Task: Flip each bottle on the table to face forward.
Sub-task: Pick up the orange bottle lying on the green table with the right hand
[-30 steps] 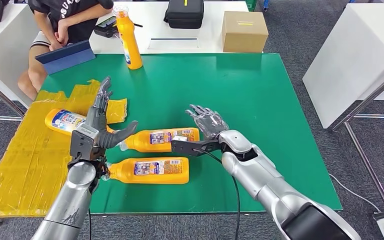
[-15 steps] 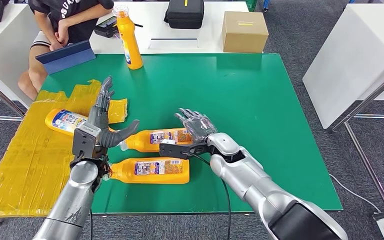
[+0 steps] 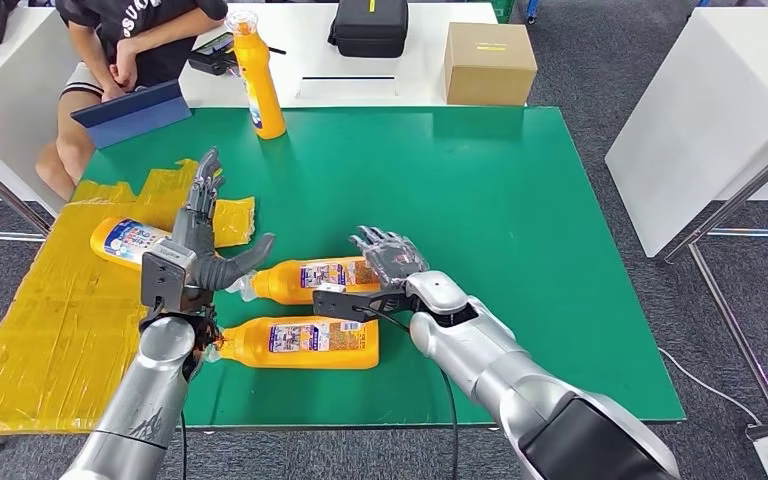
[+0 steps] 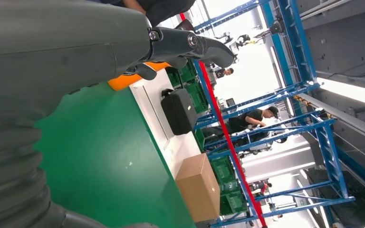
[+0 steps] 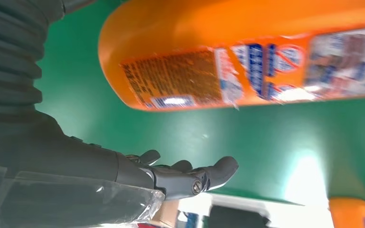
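Head view — middle bottle (image 3: pixel 315 277) lies flat, cap leftward.

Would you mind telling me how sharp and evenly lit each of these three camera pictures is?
Head view: sharp and evenly lit, soft shadows under the lying bottles on the green table. Left wrist view: the left hand is dark against a blown-out bright background. Right wrist view: the orange bottle is close and soft, its label blurred toward one end, with a glare patch on the green beside the right hand.
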